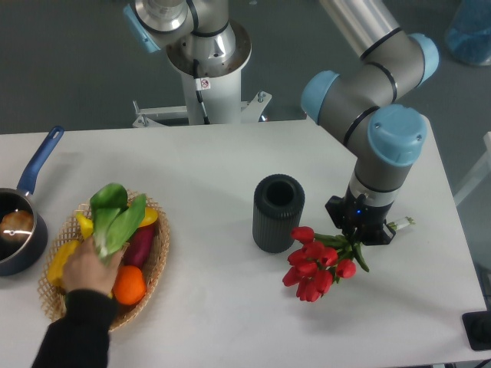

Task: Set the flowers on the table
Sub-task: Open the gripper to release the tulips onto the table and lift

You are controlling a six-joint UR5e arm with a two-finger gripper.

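Hand (86, 270) at lower left rests in wicker basket (157, 264). No legible writing. Red tulips (316, 264) hang right of center beside dark cylinder (278, 213), blooms lower left, stems upper right in claw. Claw (367, 230) holds stems.

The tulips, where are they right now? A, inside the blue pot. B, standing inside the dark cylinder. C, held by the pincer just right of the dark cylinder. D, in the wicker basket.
C: the tulips hang from the pincer, beside the dark cylinder, not inside it.
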